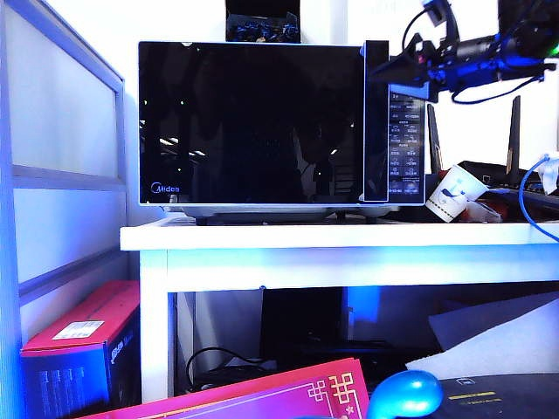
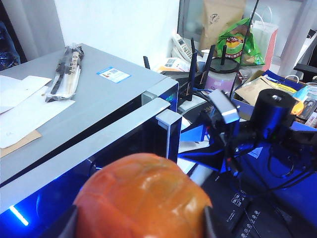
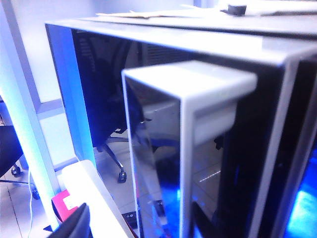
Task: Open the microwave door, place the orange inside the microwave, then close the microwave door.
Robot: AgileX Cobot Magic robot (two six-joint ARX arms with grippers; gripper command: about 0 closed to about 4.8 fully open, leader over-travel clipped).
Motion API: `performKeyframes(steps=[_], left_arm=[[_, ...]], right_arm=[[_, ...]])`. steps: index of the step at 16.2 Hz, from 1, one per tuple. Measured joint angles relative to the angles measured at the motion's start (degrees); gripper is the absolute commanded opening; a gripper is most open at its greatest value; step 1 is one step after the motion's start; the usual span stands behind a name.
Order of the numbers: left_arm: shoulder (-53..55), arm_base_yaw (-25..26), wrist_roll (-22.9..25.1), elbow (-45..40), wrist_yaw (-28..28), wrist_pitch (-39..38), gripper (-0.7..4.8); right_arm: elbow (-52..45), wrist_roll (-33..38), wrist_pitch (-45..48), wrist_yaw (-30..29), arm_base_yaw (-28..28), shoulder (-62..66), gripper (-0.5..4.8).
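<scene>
Orange [image 2: 143, 198], glossy and dimpled, fills the left claw [image 2: 141, 225].

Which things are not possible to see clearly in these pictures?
- Orange: left wrist view, lower part cut off by the frame edge; absent from the exterior view.
- Left gripper: only finger edges show beside the fruit.
- Right gripper: fingertips blurred, contact with the microwave door handle unclear.
- Microwave buttons: too small to read.

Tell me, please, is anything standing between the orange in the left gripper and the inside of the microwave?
Yes. The microwave door is not yet swung open, so it blocks the cavity. The left gripper holds the orange above it; the right gripper is at the door handle.
</scene>
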Motion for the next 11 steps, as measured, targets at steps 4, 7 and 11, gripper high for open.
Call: performKeyframes(steps=[4,7,11], left_arm=[[0.0,0.0,0.0,0.0,0.0,0.0,2.81],[0.0,0.0,0.0,0.0,0.0,0.0,2.8],[0.0,0.0,0.0,0.0,0.0,0.0,2.81]], right_arm=[[0.1,1.9,0.0,-4.0,-1.8,-0.4,2.64],[0.1,2.6,0.0,-5.6,-1.8,-0.4,2.64],[0.1,2.7,1.5,-4.1,-2.2,-0.4,2.64]])
